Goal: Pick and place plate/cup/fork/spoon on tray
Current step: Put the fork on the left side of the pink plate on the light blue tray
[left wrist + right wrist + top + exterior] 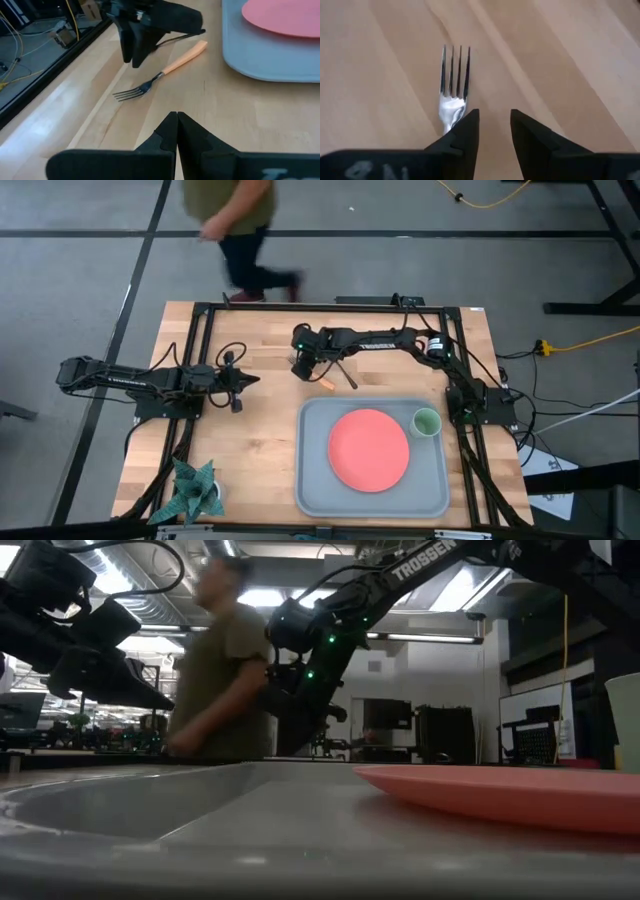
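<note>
**A:** Fork [159, 77] — where is it?

**B:** I see it flat on the table [250, 440], above the tray's [312, 480] top-left corner in the high view, just off the rim. In the left wrist view its orange handle runs toward the tray and the tines point away from it.

**A:** And your right gripper [303, 367]?

**B:** It hangs over the fork's tine end, a little above centre in the high view. In its own wrist view the fingers [457, 135] stand a narrow gap apart, with the tines just ahead and beside one finger. They hold nothing, and I cannot tell whether they touch the wood.

**A:** Left gripper [243, 380]?

**B:** Parked at middle left of the high view, pointing toward the fork. Its fingertips [170, 127] are pressed together with nothing between them.

**A:** What sits on the tray?

**B:** The plate [369, 449] lies flat at its centre and the cup [426, 422] stands in its top-right corner, just beside the plate.

**A:** Anything else?

**B:** A person [236, 225] blurs past at the top left of the high view, beyond the table. A teal potted plant [190, 490] sits at the table's lower left.
</note>
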